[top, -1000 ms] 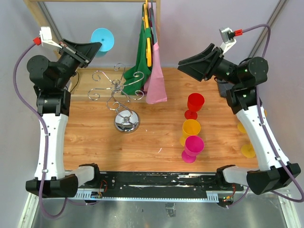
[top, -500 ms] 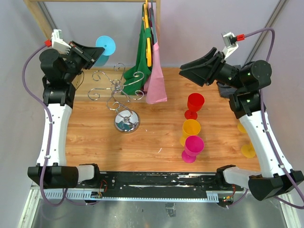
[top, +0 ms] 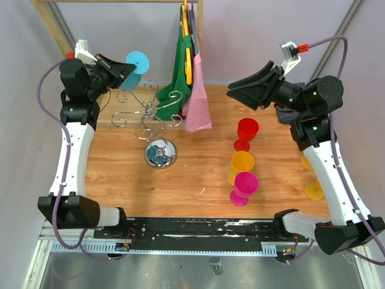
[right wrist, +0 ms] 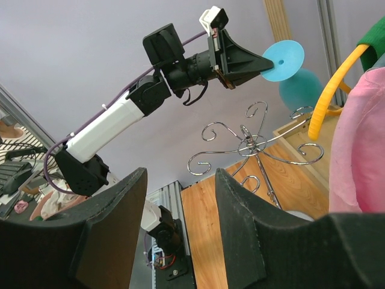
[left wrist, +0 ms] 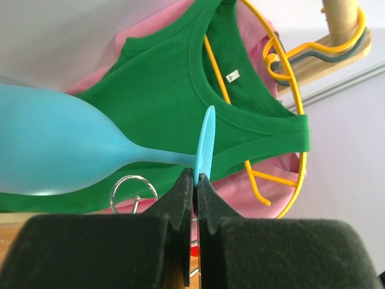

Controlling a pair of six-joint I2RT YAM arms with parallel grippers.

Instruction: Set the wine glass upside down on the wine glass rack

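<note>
Left gripper [left wrist: 195,180], matte black, was clenched on the rim of the thin disc foot of the wine glass [left wrist: 54,156]. The glass was smooth sky-blue plastic, held upside down in the air, with a slim stem running down to a rounded bowl below the foot. Below that gripper and a little to its right stood the wine glass rack [top: 146,111]: polished chrome wire, a twisted central stem, curled hook arms and a mirror-like domed base. The glass hung above its rear hooks. Further right of the gripper, a soft green garment [top: 179,72] and a pink garment [top: 197,102] hung on a yellow hanger [left wrist: 283,78] from a pale wooden rail [top: 54,27]. Beyond these, three glossy plastic goblets stood in a row: the red goblet [top: 247,129], yellow goblet [top: 242,162] and magenta goblet [top: 246,182]. Above them the right gripper [right wrist: 179,180] hung with its jaws apart, grasping nothing. The table [top: 198,174] was warm-toned wood with visible grain; the wall [top: 240,24] behind was plain pale lilac.
</note>
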